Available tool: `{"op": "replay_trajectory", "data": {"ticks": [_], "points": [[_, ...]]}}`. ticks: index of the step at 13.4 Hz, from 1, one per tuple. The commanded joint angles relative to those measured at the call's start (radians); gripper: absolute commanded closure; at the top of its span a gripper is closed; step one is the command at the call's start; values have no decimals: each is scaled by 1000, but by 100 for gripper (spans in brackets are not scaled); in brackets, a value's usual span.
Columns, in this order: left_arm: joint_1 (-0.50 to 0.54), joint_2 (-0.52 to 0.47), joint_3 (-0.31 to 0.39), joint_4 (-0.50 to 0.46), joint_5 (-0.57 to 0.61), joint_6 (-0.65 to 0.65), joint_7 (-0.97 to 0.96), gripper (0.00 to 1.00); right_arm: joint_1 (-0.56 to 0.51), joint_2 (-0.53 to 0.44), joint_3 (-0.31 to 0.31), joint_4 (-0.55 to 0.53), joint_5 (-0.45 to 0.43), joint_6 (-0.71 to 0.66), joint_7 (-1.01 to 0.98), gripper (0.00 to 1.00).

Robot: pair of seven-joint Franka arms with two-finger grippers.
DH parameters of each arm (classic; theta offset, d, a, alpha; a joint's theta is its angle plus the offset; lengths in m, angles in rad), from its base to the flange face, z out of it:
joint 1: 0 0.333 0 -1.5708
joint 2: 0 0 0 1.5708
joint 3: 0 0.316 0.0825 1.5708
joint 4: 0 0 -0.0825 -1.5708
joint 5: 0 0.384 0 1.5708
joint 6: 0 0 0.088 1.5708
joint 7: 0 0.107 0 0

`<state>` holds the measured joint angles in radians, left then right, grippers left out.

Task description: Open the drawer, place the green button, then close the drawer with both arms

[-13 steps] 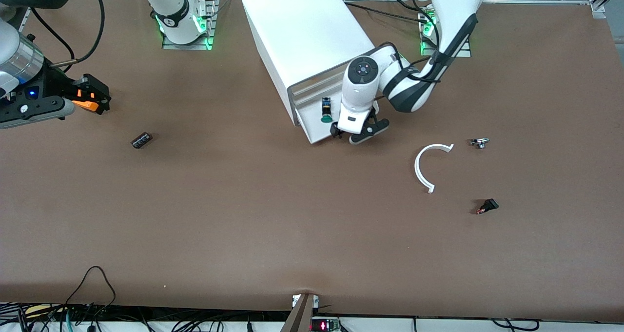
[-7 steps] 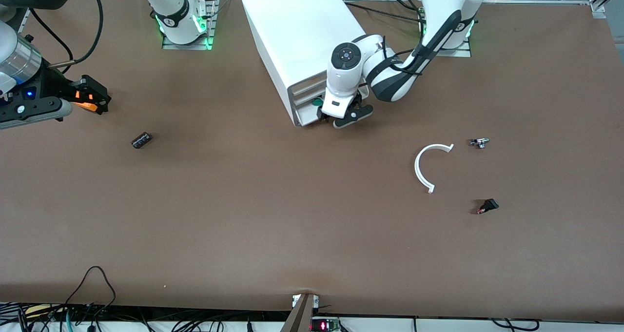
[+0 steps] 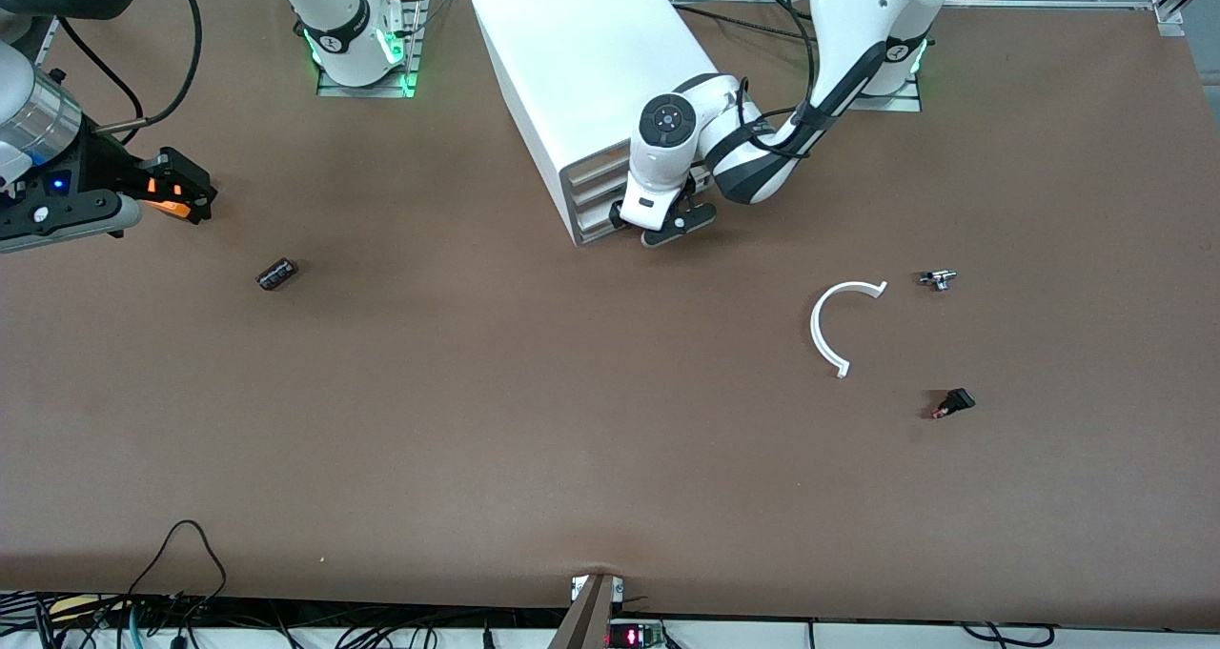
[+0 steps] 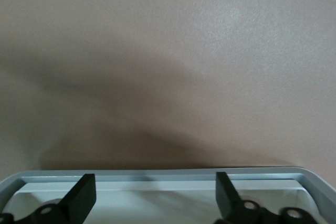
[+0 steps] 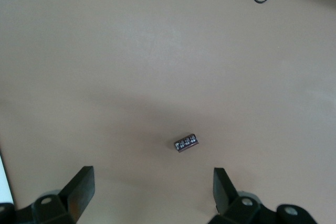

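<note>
The white cabinet [image 3: 591,58] stands between the two arm bases. Its lowest drawer [image 3: 599,229] sits pushed in, its front about level with the cabinet face. The button is hidden from every view. My left gripper [image 3: 658,228] is open right at the drawer front, low above the table. In the left wrist view the left gripper [image 4: 153,195] has the drawer's pale rim [image 4: 168,174] spanning between its fingers, nothing held. My right gripper [image 3: 191,192] waits open and empty over the table's right-arm end; the right wrist view shows the right gripper [image 5: 152,192] above a small black component on the table.
A small black component [image 3: 276,273] [image 5: 186,142] lies on the table near the right gripper. Toward the left arm's end lie a white curved piece [image 3: 870,290], a small metal part [image 3: 938,278] and a black-and-red switch [image 3: 953,403].
The left gripper moved toward the cabinet, pushing the open drawer in. The button that lay in the drawer went out of sight. The right arm stayed put.
</note>
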<state>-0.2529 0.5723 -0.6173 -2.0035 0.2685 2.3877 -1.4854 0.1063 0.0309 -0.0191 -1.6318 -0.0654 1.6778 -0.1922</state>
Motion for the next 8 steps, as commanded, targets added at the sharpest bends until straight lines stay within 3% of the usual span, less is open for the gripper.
{"op": "replay_trajectory", "data": {"ticks": [1,5,8], "points": [[26,15,-30,37,-18,-25,5,0,-7,3,4,12,-4,-1,7,0],[93,11,-27,207,-5,-298,124,0,-7,3,2,12,-2,-1,7,0],[180,-18,-24,223,20,-321,284,0,-7,3,-1,12,-2,0,5,0]]}}
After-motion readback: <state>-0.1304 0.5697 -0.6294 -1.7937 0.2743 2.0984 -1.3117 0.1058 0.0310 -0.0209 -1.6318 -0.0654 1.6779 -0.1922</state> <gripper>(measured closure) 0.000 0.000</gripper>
